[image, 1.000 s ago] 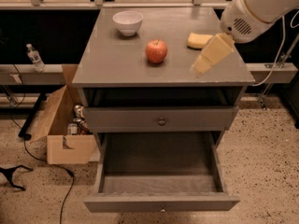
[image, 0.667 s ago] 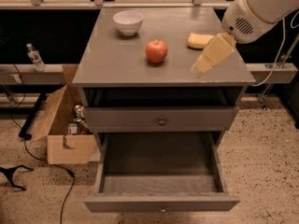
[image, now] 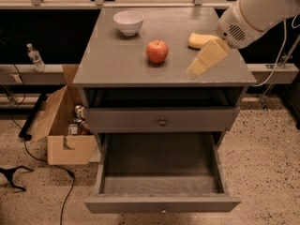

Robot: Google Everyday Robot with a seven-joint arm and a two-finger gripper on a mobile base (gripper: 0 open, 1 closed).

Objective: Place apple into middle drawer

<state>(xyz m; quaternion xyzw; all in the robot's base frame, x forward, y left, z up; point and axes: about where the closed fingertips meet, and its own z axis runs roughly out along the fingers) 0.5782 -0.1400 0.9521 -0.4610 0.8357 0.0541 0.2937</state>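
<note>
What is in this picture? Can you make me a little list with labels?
apple: on the cabinet top, near its middle
middle drawer: pulled open, apple not inside
drawer above: closed
gripper: over the top's right side, right of the apple, not touching it
white bowl: behind the apple, to its left
yellow sponge: back right, by the gripper
cardboard box: on the floor, left of the cabinet

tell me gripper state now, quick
gripper: over the cabinet top, right of the apple, not holding it; open or closed cannot be told
</note>
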